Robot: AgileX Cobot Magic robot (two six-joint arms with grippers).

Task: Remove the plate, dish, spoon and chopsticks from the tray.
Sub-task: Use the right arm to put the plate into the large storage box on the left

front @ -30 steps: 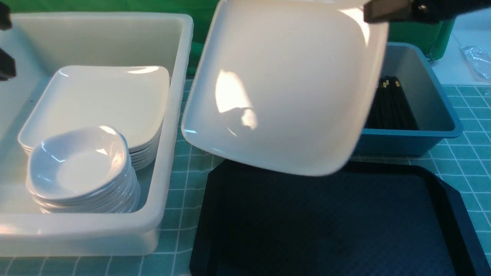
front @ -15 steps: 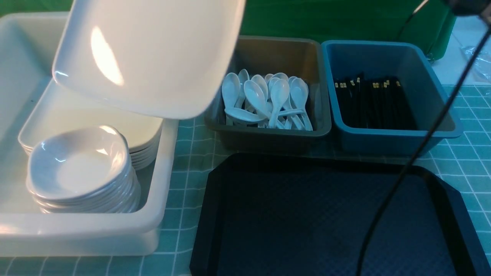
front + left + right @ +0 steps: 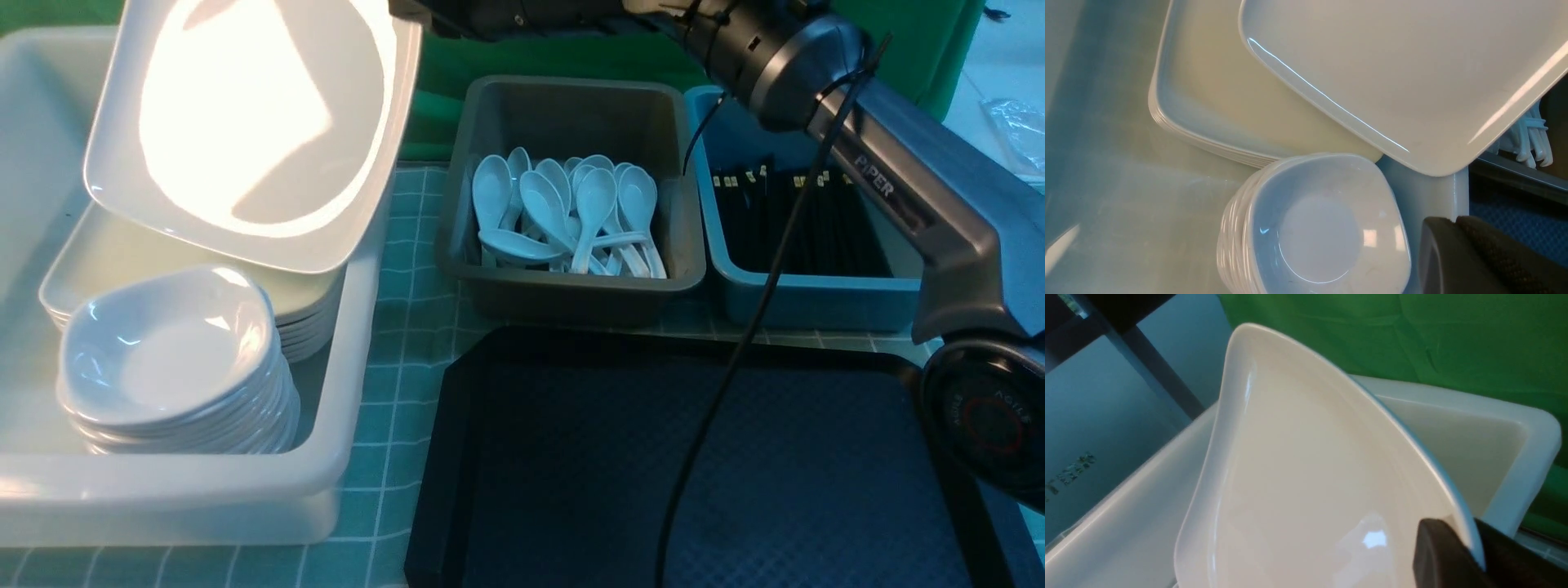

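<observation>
Here, tray (image 3: 571,457): black, lies lower than the right gripper (image 3: 1470,555) and well apart from it.
White tub (image 3: 359,343): beneath that gripper; holds stacked plates (image 3: 314,322) and small dishes (image 3: 171,351).
Plate (image 3: 245,131): tilted, hanging from the right gripper above the stacked plates.
Right gripper: clamped on the plate's rim.
Left gripper (image 3: 1457,245): fingers closed together, high above the small dishes.

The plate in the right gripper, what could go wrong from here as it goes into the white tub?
1. The right gripper pinches only the rim of the glossy, steeply tilted plate, so it might slip or swing.
2. One corner hangs over the wall of the white tub; lowering now could catch it.
3. Its low edge is close above the stack of small dishes beside the plate stack, which it might knock.
</observation>
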